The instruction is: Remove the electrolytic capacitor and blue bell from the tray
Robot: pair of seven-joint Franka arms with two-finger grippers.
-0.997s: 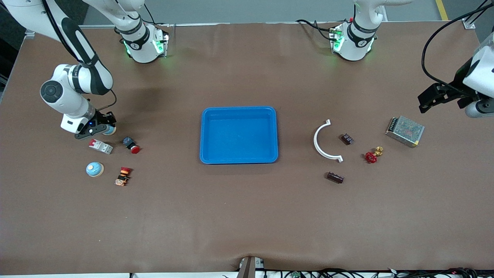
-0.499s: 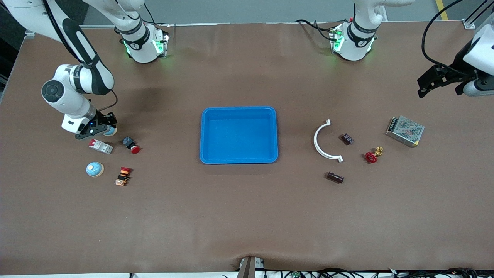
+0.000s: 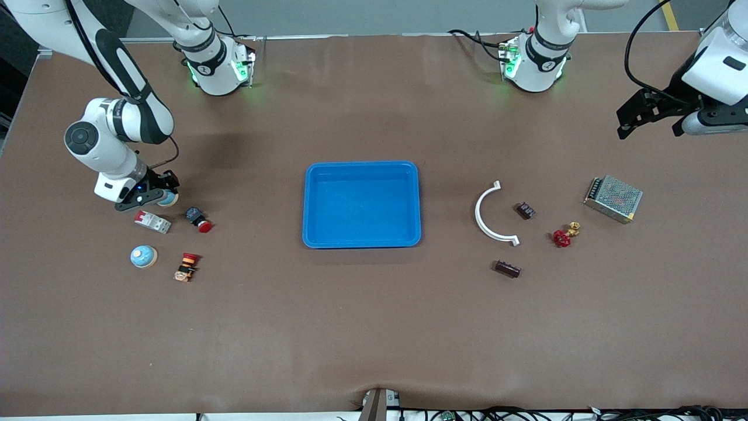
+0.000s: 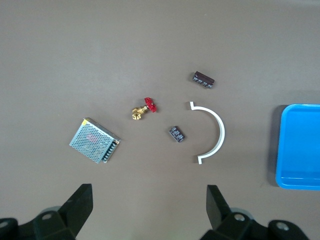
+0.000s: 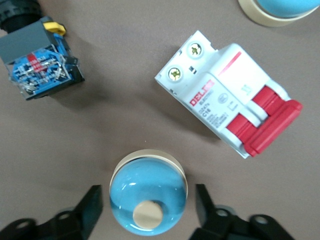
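I count two blue bells (image 3: pixel 143 256) toward the right arm's end from the empty tray (image 3: pixel 362 204), one capacitor (image 3: pixel 507 268) toward the left arm's. The right gripper (image 5: pixel 148 207) has now loosened around the second bell (image 5: pixel 148 196), jaws apart; the left gripper (image 4: pixel 149 210), wide open and empty, has moved sideways, still high up

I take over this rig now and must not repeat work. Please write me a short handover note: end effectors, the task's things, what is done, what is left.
Left end effector: open, empty, up over the left arm's end of the table.
Right end effector: open, low, fingers either side of the blue bell, which sits on the table beside the circuit breaker.
Capacitor: on the table.
Tray: empty.
Done: both things are out.
Left: probably only lifting the right arm clear.
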